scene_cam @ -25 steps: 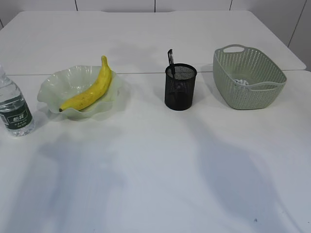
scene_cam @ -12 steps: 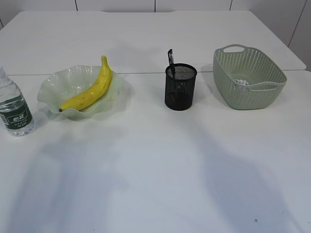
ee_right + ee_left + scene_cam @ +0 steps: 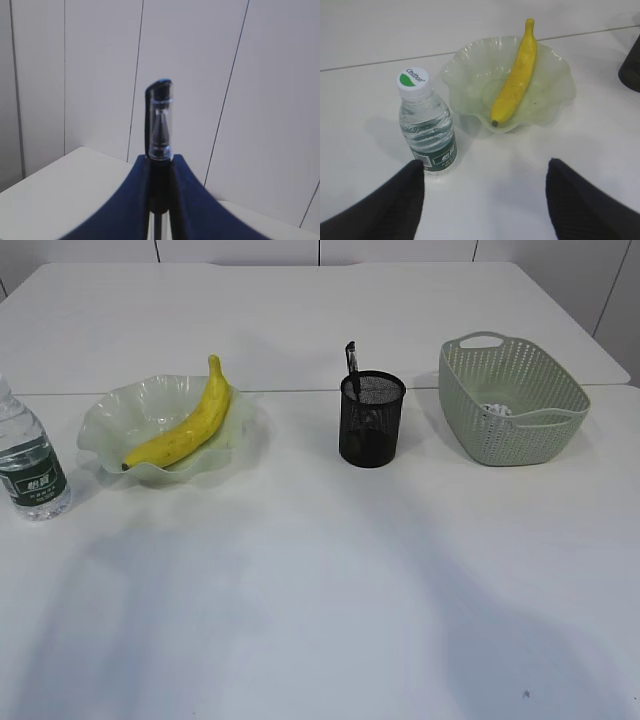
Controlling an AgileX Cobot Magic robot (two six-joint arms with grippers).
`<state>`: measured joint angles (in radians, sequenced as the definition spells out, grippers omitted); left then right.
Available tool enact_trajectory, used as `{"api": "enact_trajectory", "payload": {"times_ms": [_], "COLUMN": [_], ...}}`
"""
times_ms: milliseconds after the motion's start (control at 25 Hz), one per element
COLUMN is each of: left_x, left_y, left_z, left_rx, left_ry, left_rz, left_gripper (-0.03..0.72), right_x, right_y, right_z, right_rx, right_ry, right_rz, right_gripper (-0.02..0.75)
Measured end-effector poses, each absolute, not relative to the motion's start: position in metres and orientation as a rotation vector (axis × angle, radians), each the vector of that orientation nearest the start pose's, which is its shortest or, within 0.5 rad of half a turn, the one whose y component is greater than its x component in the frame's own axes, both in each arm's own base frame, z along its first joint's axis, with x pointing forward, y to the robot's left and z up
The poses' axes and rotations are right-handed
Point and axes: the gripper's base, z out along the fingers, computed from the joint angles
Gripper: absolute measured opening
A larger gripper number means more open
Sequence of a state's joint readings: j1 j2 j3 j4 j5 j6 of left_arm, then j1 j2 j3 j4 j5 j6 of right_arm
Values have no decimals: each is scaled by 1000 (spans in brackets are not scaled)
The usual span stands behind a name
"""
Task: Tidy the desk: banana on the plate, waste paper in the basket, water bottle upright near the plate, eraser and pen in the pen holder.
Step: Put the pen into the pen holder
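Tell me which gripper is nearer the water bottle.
Left. The left gripper hangs open just in front of the upright water bottle. The right gripper faces the wall, shut on a pen cap, no bottle in its view.

The clear plastic water bottle [image 3: 426,125], standing just beside the pale green ruffled plate [image 3: 552,90], has a white and green cap [image 3: 413,81] printed with a word that looks like "Cestbon". Its dark green label [image 3: 441,157] carries white characters too small to read. Nothing else shows writing.
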<state>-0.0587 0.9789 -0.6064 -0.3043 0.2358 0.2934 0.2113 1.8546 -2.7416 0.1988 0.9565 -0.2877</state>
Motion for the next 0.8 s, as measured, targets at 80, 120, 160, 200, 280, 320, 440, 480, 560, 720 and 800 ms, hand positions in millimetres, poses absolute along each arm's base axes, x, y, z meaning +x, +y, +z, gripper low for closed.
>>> {"api": "enact_trajectory", "payload": {"times_ms": [80, 120, 160, 200, 280, 320, 440, 480, 560, 720, 800], "left_x": [200, 200, 200, 200, 200, 200, 199, 199, 197, 194, 193], "left_y": [-18, -18, -18, -18, -18, -18, -18, -18, -18, -18, -18], "left_z": [285, 285, 285, 285, 285, 285, 286, 286, 289, 292, 293], "left_rx": [100, 100, 99, 99, 99, 99, 99, 99, 99, 99, 99], "left_ry": [2080, 2080, 2080, 2080, 2080, 2080, 2077, 2075, 2062, 2044, 2040], "left_rz": [-111, -111, -113, -112, -112, -112, -112, -112, -112, -112, -112], "left_gripper": [538, 538, 538, 538, 538, 538, 538, 538, 538, 538, 538], "right_x": [302, 295, 287, 278, 264, 257, 238, 231, 218, 193, 188], "right_y": [79, 77, 74, 73, 70, 68, 64, 63, 59, 51, 50], "right_z": [615, 618, 622, 627, 633, 636, 645, 648, 653, 659, 657], "right_rx": [-407, -404, -401, -398, -397, -394, -386, -385, -376, -351, -354], "right_ry": [1479, 1478, 1471, 1463, 1451, 1444, 1417, 1410, 1403, 1399, 1427], "right_rz": [148, 142, 135, 135, 134, 137, 140, 140, 135, 124, 124], "right_gripper": [60, 60, 60, 60, 60, 60, 60, 60, 60, 60, 60]}}
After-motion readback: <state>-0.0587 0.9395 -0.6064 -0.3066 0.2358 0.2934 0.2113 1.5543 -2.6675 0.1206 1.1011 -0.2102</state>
